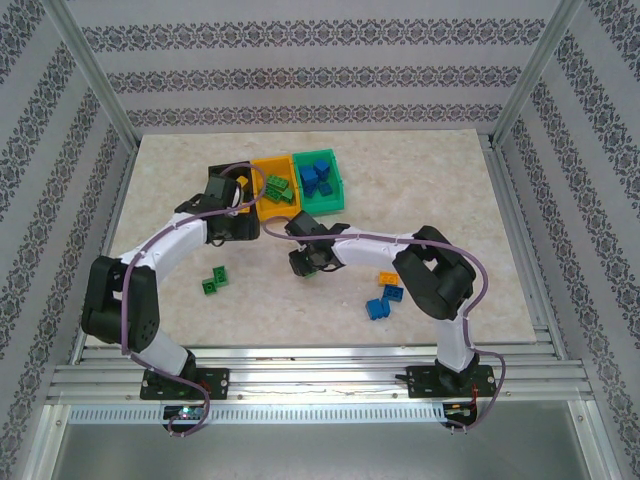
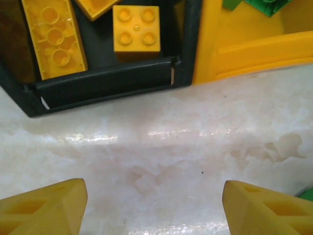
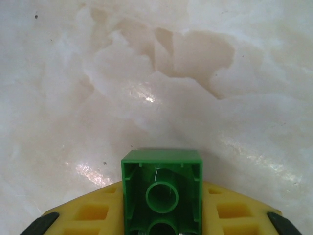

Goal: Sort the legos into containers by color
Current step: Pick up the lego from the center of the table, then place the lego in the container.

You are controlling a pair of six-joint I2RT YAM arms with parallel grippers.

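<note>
Right gripper [image 3: 161, 218] is pinching a green brick [image 3: 161, 174] between its yellow fingers [image 3: 88, 215], hollow underside facing the wrist cam, with bare table [image 3: 146, 73] beyond it. Can't tell if the brick is touching the table or not. From the top cam that's about mid-table, a bit nearer than the bins.

Left gripper [image 2: 155, 208] is spread wide with nothing in it, sitting just on the near side of the black bin [image 2: 102, 83]. That bin has yellow bricks [image 2: 136, 28] in it: a square four-stud one, plus a long one lying hollow side up.

The bins are in a row at the far middle. The yellow bin [image 1: 270, 158], just right of the black one, holds green bricks [image 1: 280, 190], and the green bin [image 1: 342, 185] on the right end holds blue bricks [image 1: 317, 178].

Loose stuff: a green pair [image 1: 214, 281] touching each other on the near left. On the near right there's an orange brick [image 1: 388, 279], a blue brick [image 1: 393, 293] just beside it and a second blue brick [image 1: 377, 309] slightly nearer.
</note>
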